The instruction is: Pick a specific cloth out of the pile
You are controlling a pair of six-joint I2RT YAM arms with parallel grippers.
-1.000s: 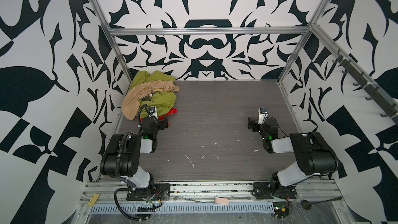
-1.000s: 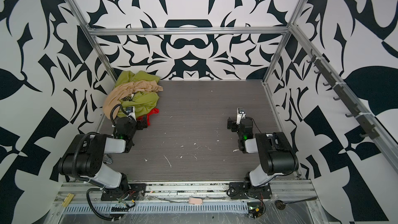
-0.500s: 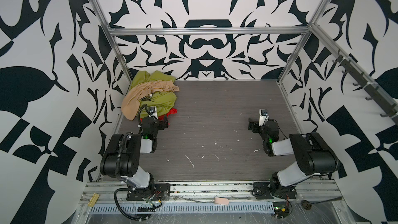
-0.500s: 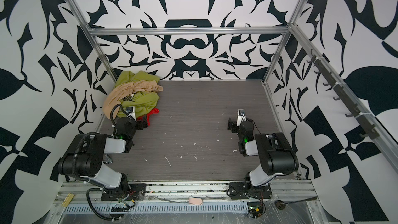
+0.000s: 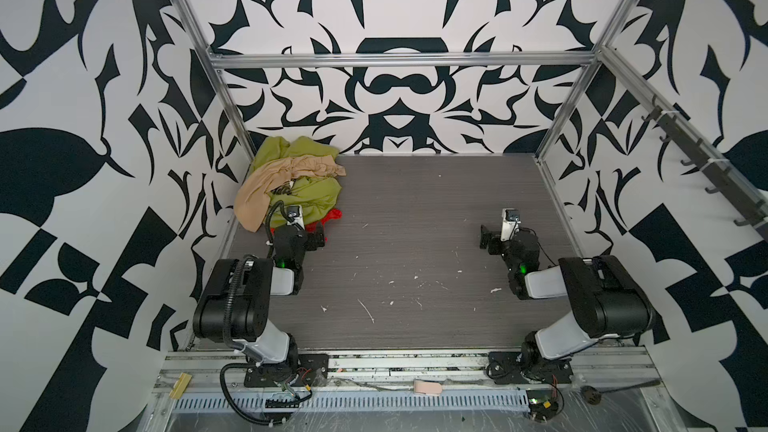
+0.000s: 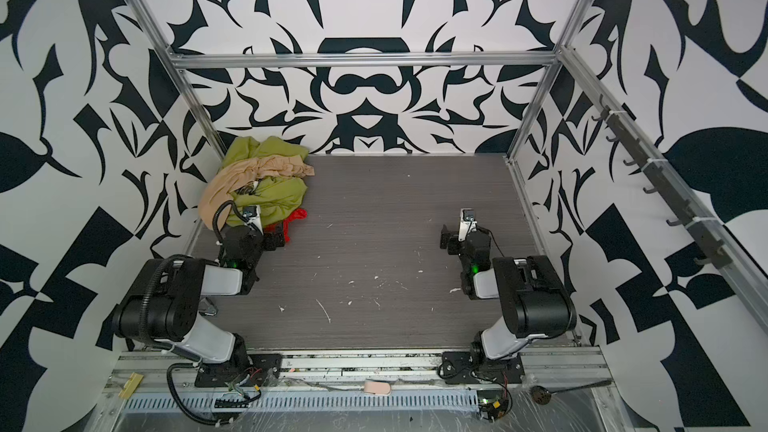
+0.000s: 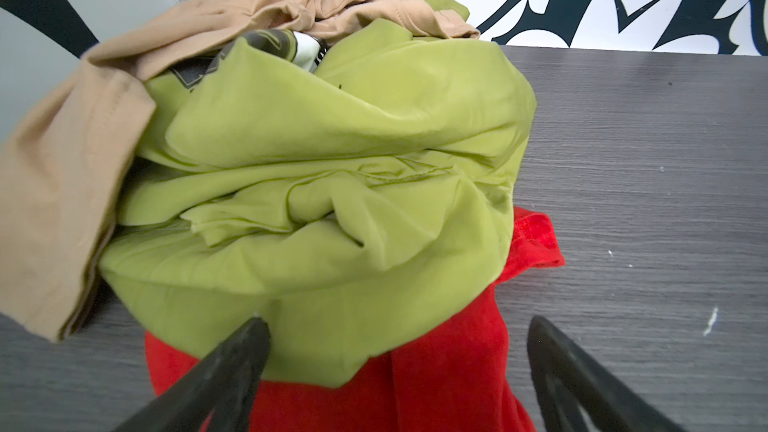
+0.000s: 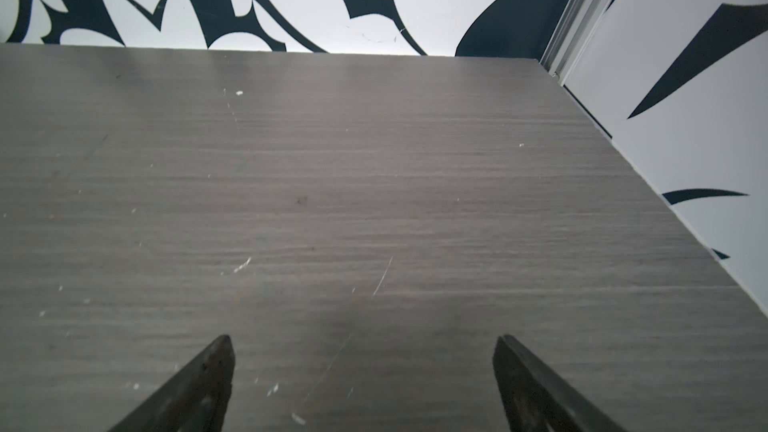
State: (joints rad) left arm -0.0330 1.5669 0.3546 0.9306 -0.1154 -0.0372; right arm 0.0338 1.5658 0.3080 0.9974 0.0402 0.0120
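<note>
The pile sits in the far left corner in both top views: an olive-green cloth (image 5: 311,193) (image 7: 332,139) with a beige cloth (image 5: 257,193) (image 7: 54,184) draped over it. The red cloth (image 5: 334,216) (image 6: 297,216) (image 7: 449,367) pokes out from under the green cloth's near edge. My left gripper (image 5: 316,238) (image 7: 397,322) is open at that edge, with the red cloth and the green hem lying between its spread fingers. My right gripper (image 5: 488,238) (image 8: 365,340) is open and empty, low over bare table on the right.
Patterned walls and metal frame posts (image 5: 232,118) close in the grey table (image 5: 415,222) on three sides; the pile lies against the left wall. A dark printed fabric (image 7: 266,41) shows inside the pile. White specks dot the table.
</note>
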